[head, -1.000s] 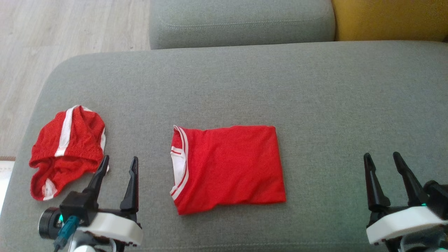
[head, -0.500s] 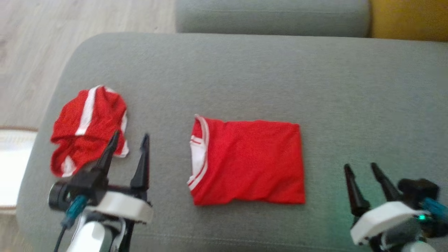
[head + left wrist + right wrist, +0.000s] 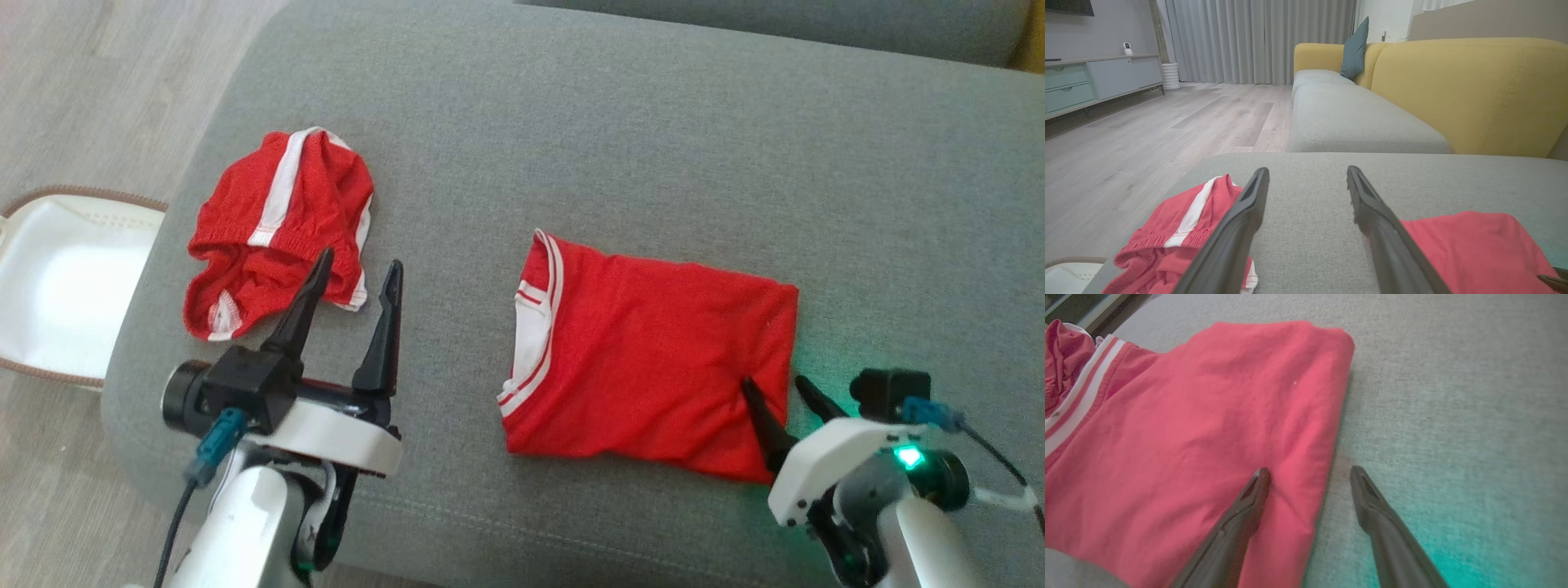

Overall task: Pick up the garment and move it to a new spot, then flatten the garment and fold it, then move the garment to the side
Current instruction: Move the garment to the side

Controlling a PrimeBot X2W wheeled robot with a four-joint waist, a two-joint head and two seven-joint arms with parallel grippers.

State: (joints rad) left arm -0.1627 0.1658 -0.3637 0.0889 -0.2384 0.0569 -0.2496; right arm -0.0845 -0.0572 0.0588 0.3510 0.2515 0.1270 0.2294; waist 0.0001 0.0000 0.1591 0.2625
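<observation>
My head has turned, so the whole scene sits differently in the head view. My right gripper [image 3: 771,380], a second ago well to the right of the folded red shirt with a white-striped collar [image 3: 653,359], now straddles that shirt's right edge. Its fingers are apart, one over the red cloth, the other over the grey fabric sofa seat [image 3: 653,122] just beside it, with nothing clamped. The shirt lies flat, stretching leftward from this gripper. My left gripper [image 3: 361,258] hovers as before, fingers spread and empty, with the shirt to its right. The crumpled red mesh shorts with white stripes [image 3: 277,212] lie just ahead to its left.
</observation>
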